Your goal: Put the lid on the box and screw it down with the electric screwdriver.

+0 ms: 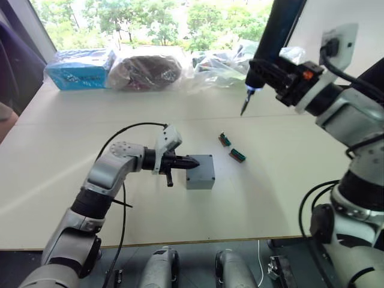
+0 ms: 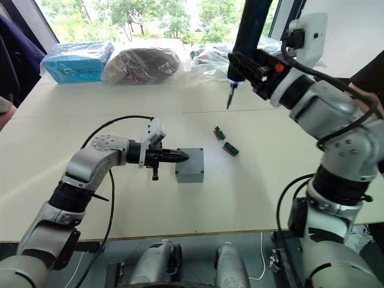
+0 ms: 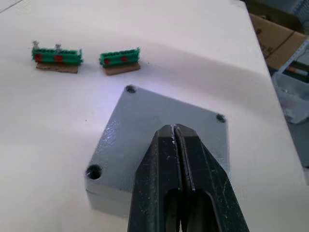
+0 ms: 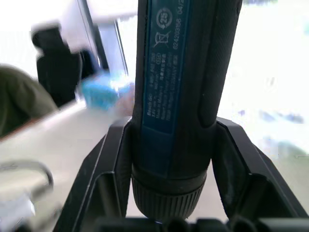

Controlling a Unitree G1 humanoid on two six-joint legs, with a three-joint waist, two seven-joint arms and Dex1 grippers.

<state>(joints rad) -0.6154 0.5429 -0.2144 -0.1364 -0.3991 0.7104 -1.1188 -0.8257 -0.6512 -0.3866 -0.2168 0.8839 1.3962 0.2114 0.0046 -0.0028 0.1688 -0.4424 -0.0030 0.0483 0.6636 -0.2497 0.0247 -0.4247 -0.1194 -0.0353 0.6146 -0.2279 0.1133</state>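
The grey box (image 1: 201, 177) sits mid-table with the flat grey lid (image 3: 145, 121) lying on top, its corner screw holes dark. My left gripper (image 1: 193, 162) is shut with nothing between its fingers. Its tips (image 3: 174, 131) are over the lid's top from the box's left side; whether they touch it I cannot tell. My right gripper (image 1: 287, 77) is shut on the black electric screwdriver (image 1: 273, 36), held high over the far right of the table. The screwdriver is nearly upright, its lit tip and thin bit (image 1: 244, 107) pointing down, well away from the box.
Two small green circuit pieces (image 1: 225, 139) (image 1: 237, 155) lie just right of and beyond the box. A blue package (image 1: 81, 69) and plastic-wrapped bundles (image 1: 147, 72) line the table's far edge. A black cable (image 1: 129, 129) loops over my left arm.
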